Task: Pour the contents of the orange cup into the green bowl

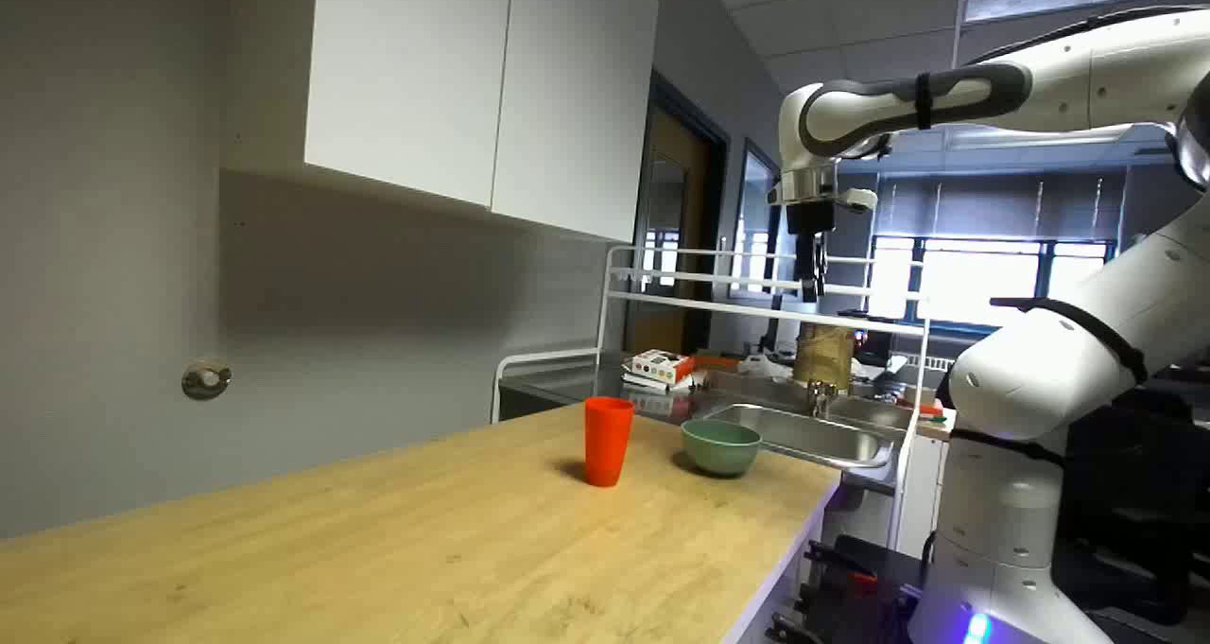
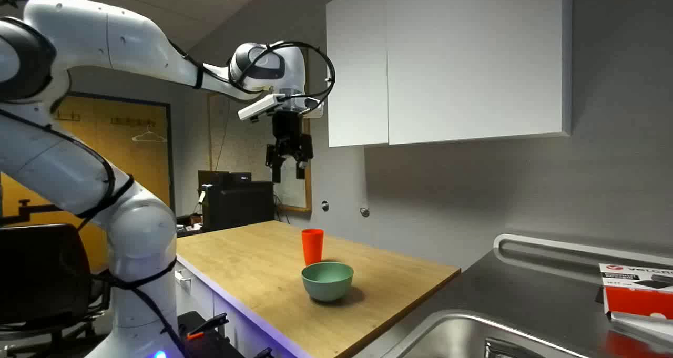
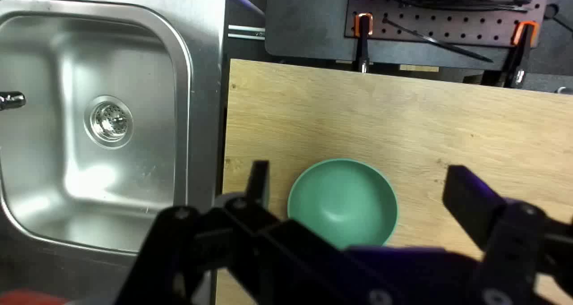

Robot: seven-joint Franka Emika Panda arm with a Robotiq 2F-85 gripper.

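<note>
The orange cup stands upright on the wooden counter; it also shows in an exterior view. Its inside cannot be seen, and it does not show in the wrist view. The green bowl stands upright beside the cup, nearer the sink end, and shows in an exterior view. In the wrist view the bowl looks empty, its lower edge hidden by the gripper. My gripper is open and empty, pointing down, high above the counter; its fingers also show in the wrist view.
A metal sink adjoins the counter's end. A white rack rises by the sink. White cabinets hang on the wall above the counter. A red and white box lies beyond the sink. Black clamps sit at the counter's robot-side edge.
</note>
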